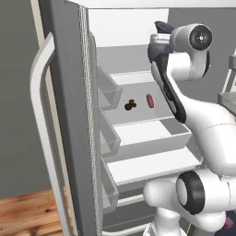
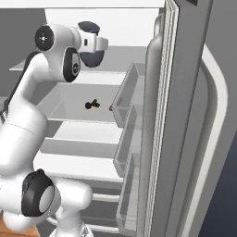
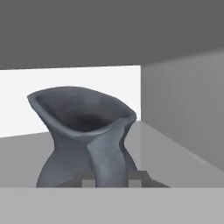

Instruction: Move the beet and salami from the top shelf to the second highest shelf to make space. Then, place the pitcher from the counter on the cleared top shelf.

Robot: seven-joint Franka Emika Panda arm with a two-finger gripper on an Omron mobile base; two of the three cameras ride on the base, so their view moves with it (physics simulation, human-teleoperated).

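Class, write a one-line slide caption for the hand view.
Gripper shut on the handle of a dark blue-grey pitcher, inside the white fridge.

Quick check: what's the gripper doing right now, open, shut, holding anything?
Gripper: shut on the pitcher, gripping its handle, inside the fridge at the top shelf.

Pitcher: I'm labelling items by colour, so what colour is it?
Dark blue-grey; the pitcher shows best in the hand view.
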